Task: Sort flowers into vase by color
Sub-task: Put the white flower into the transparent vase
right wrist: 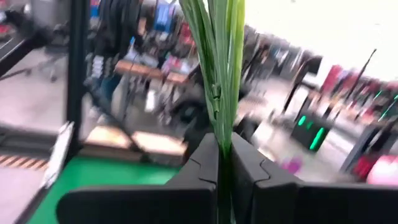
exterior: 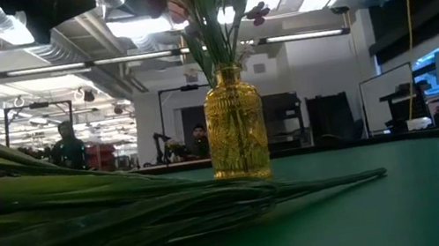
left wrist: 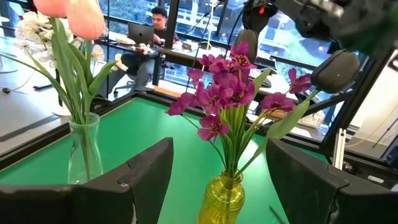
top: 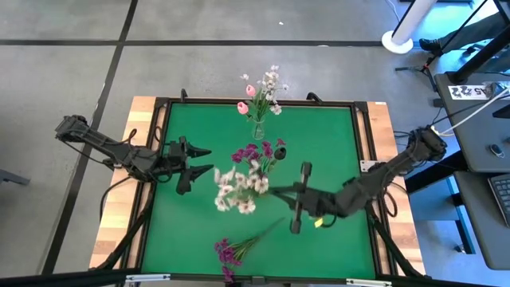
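While lying loose near the worktop's (top: 335, 135) front edge, awaits pickup: purple bunch (top: 229, 252), untouched by either arm. Rests flat, long axis slanted, blossoms toward the front edge, stems fanning back toward the right arm's side.

Farther in, on the right: right pincer (top: 280, 192), clamped tight on the green stems of a white sprig (top: 235, 191). Holds it above the worktop's middle, roughly level, long axis running across the table, blossoms pointing toward the left arm. Grips low on the stems, judging by the right wrist view, which leaves the heads free; probably mid-carry toward a vase.

Across from it, on the left: left pincer (top: 205, 159), spread wide and empty. Hovers just beside the yellow vase (exterior: 235, 125), fingers aimed at it, perhaps ready to steady it or simply waiting.

Behind the sprig: yellow vase upright, already filled with purple flowers (top: 259, 151), stems vertical, heads splayed outward.

Farthest, by the back edge: clear vase (top: 257, 131), upright, with pink tulips (top: 243, 106) and white blossoms (top: 272, 83). Looks the likelier home for the white sprig, going by colour; would call for tipping it stem-down first.
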`<state>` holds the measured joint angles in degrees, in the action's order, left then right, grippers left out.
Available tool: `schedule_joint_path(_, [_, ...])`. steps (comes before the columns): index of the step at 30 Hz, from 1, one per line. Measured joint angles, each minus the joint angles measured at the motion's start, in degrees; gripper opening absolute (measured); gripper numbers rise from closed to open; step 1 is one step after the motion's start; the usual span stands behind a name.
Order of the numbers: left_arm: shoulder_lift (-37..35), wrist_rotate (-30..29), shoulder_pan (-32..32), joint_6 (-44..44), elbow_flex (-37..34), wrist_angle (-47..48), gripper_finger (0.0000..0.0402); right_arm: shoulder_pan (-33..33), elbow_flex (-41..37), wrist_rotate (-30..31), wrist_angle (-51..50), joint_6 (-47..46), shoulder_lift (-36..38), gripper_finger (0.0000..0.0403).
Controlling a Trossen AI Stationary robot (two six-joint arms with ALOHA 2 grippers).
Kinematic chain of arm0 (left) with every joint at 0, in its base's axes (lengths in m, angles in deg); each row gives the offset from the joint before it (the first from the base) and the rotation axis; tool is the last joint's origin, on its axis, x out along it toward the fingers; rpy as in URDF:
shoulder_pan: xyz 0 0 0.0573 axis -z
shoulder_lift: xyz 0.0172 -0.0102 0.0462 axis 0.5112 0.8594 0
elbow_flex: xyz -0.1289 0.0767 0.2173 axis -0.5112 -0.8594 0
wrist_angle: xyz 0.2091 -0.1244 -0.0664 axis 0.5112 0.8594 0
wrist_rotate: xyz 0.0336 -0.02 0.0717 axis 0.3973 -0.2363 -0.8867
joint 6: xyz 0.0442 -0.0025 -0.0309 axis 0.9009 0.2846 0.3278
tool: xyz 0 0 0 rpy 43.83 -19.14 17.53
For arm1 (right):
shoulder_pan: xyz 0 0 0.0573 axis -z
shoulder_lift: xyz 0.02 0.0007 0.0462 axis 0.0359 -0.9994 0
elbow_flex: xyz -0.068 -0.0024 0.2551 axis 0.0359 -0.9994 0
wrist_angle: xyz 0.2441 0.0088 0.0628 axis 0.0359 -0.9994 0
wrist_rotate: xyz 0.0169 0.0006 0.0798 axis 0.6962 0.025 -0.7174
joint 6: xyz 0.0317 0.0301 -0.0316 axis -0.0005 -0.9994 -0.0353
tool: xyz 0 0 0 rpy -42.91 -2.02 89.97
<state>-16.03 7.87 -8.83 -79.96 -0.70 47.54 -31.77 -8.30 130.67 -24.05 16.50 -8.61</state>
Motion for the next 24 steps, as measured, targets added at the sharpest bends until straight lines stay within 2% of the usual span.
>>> schedule_joint_path(4, [0.0, 0.0, 0.02, -0.02, 0.0, 0.29, 0.0253, 4.81, -0.02, -5.43, 5.67, 6.3, 1.66, 0.0011])
schedule_joint_path(8, [0.0, 0.0, 0.0, -0.04, 0.0, 0.68, 0.0253, 11.36, -0.02, -12.01, 5.61, 6.55, 4.83, 0.0011])
schedule_joint_path(15, [0.0, -0.02, 0.0, 0.85, 0.0, 0.69, 0.0253, 26.07, -0.02, -27.09, 2.0, 4.28, 10.76, 0.0011])
schedule_joint_path(19, [0.02, -1.13, -0.03, 3.79, 0.0, 0.6, 0.0253, 37.28, -0.01, -37.51, -1.36, 0.57, 12.41, 0.0011])
schedule_joint_path(24, [0.0, -8.22, -0.04, 8.53, 0.0, 0.15, 0.0253, 51.74, 0.0, -53.55, -0.7, -6.33, 11.56, 0.0011])
